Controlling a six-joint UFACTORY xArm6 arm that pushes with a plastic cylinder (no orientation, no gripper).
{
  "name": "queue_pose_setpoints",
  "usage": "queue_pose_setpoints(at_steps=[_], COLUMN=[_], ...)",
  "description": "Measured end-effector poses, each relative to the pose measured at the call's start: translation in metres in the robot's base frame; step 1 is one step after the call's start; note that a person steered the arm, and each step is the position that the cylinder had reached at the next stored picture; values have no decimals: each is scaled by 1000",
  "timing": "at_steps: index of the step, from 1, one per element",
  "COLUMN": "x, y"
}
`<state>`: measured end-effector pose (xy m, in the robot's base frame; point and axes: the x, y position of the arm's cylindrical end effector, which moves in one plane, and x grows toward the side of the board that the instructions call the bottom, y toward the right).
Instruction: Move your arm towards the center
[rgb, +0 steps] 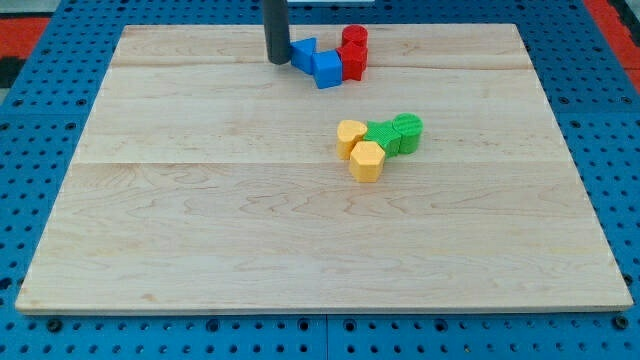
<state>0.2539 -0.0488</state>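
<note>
My tip (278, 60) is near the view's top, left of centre, just left of a blue block (303, 52) and close to touching it. A second blue block (326, 69) sits beside it, with a red cylinder (354, 39) and another red block (353, 63) to their right. Near the board's middle, a yellow heart-like block (350, 135) and a yellow hexagonal block (366, 160) lie against a green block (383, 135) and a green cylinder (407, 130). This cluster is below and to the right of my tip.
The wooden board (200, 220) lies on a blue perforated table (40, 120). Red patches show at the view's top corners.
</note>
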Motion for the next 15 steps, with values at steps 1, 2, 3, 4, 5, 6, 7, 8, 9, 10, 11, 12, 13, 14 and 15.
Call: queue_pose_setpoints(at_steps=[1, 2, 3, 4, 5, 6, 7, 8, 9, 10, 11, 12, 13, 14, 15], x=[-5, -8, -22, -28, -27, -11, 18, 39, 57, 77, 95, 114, 139, 155, 160], y=[25, 48, 45, 11, -20, -45, -52, -43, -36, -38, -66, -85, -85, -77, -61])
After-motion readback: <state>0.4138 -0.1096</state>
